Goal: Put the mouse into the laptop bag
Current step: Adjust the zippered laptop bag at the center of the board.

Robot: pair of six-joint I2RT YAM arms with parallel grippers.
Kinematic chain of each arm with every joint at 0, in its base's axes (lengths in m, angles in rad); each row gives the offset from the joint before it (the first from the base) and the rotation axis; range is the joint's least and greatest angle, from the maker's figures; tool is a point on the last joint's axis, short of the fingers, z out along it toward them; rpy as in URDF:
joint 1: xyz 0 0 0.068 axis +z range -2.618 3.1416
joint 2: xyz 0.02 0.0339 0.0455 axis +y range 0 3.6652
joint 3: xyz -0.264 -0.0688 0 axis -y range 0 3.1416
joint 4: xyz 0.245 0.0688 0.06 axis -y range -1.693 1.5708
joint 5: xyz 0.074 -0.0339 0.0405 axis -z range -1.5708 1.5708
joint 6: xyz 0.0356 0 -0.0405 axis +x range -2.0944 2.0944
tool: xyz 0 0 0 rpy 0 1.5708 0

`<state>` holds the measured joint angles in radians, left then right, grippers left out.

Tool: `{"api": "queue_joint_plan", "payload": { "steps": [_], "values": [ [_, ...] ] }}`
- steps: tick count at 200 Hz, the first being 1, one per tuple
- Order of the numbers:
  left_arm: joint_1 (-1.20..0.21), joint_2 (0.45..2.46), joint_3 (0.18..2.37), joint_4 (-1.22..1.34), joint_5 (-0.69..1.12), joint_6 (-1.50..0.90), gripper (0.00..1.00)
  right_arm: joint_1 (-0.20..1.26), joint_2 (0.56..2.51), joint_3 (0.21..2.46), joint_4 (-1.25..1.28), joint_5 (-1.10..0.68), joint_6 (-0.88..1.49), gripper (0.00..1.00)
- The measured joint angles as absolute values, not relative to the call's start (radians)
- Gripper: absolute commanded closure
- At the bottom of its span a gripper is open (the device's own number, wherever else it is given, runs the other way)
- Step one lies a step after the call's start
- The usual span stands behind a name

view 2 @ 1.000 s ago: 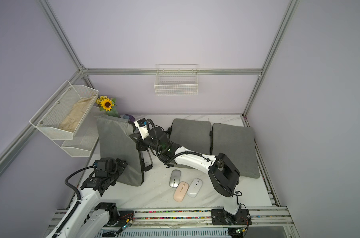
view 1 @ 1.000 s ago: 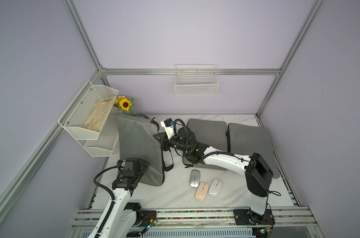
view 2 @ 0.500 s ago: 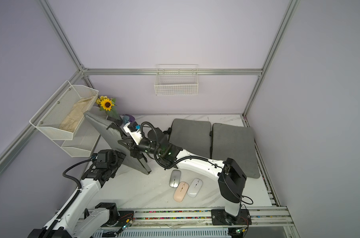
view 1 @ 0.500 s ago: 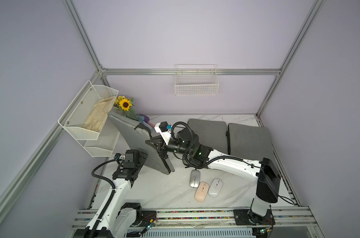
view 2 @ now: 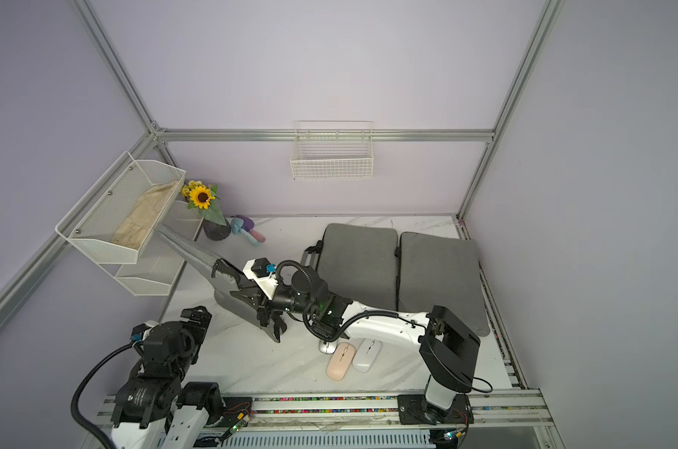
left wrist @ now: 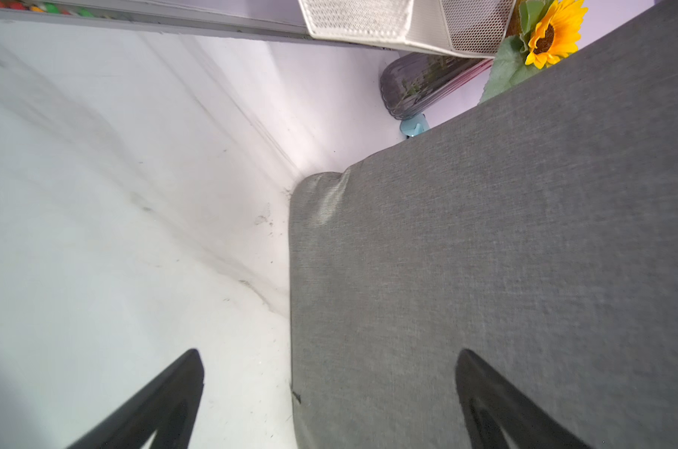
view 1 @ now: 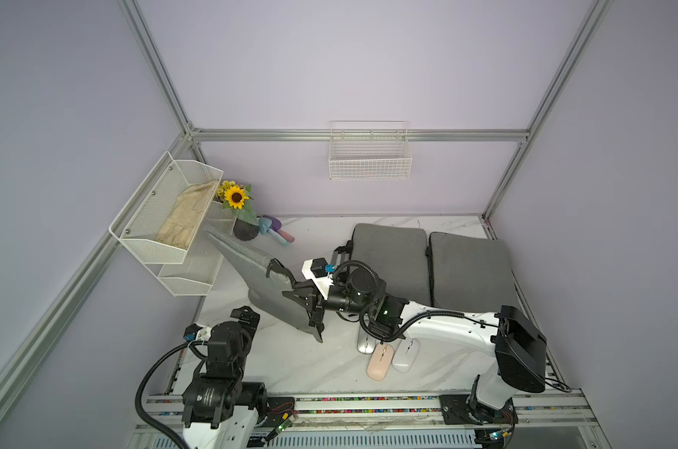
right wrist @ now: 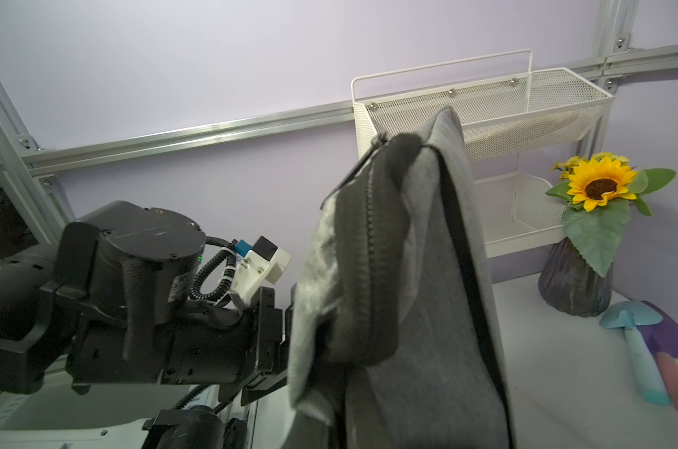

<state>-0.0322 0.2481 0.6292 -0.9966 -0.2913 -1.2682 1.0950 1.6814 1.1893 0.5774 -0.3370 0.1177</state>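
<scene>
**A:** Up since a second ago: the grey fabric laptop bag [view 1: 251,272] [view 2: 224,295] no longer shows its broad face. In both top views it now stands tilted and edge-on, with its far corner by the white mesh wall shelf [view 1: 143,225].

**B:** What has it?

**A:** The right gripper [view 1: 313,311] [view 2: 267,311] is clamped on its near edge. The right wrist view shows the zip [right wrist: 372,252] running along that edge.

**B:** And the left gripper [view 1: 247,314]?

**A:** Its jaws are spread wide, just beside the bag's lower face. In its own wrist view [left wrist: 329,355] one finger is over the fabric and one over the white marble-patterned tabletop [left wrist: 96,233]. I can't tell whether it touches.

**B:** Where are the mice?

**A:** All three lie on the tabletop, well apart from the bag. The silver mouse [view 1: 365,344] is partly under the right arm. The pale pink mouse [view 1: 378,363] and the white mouse [view 1: 405,352] lie side by side just in front of it.
</scene>
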Motion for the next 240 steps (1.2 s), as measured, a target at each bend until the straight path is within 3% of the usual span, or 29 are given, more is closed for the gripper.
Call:
{"api": "queue_joint_plan", "payload": {
  "steps": [45, 79, 141, 191, 240],
  "values": [
    [-0.032, 0.292, 0.917, -1.216, -0.307, -1.253, 0.0, 1.133, 1.713, 1.134, 0.678, -0.358, 0.154, 1.0],
    [-0.032, 0.311, 0.963, -1.253, -0.32, -1.238, 0.0, 1.149, 1.711, 1.067, 0.749, -0.371, 0.183, 1.0],
    [-0.031, 0.505, 0.987, -1.211, -0.337, -1.215, 0.0, 1.187, 1.706, 0.996, 0.817, -0.353, 0.212, 1.0],
    [-0.027, 0.611, 1.182, -1.217, -0.382, -1.201, 0.0, 1.183, 1.729, 1.01, 0.866, -0.322, 0.247, 1.0],
    [-0.027, 0.728, 1.3, -1.055, -0.273, -1.164, 0.0, 1.201, 1.762, 1.021, 0.872, -0.336, 0.266, 1.0]
  ]
}}
